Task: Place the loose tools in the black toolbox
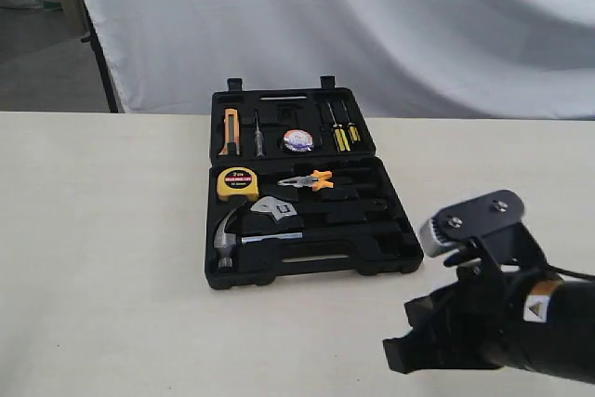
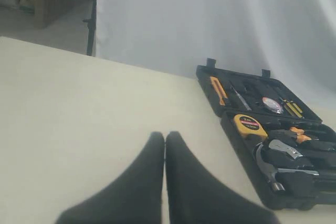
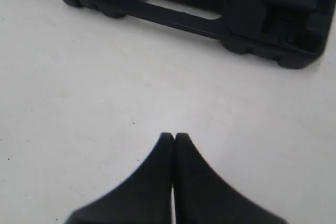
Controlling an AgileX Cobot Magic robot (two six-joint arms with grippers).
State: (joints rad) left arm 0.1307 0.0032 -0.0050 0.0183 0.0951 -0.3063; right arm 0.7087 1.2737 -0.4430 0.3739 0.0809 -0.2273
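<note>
Nearest the lens, at the lower right of the exterior view, the right gripper hangs well above the table. Its wrist view shows the two black fingertips pressed flat together with nothing between them, and the toolbox's handle edge beyond. The left side of the table is bare cream surface. The left gripper shows only in its own wrist view, its jaws likewise closed and holding nothing. The black toolbox lies open at the middle of the table, lid part toward the white cloth behind. In the lid sit an orange utility knife, a thin pointed tool, a round roll and yellow-handled screwdrivers. In the near half lie a hammer, a yellow tape measure, an adjustable wrench and orange-handled pliers, each in its recess.
</note>
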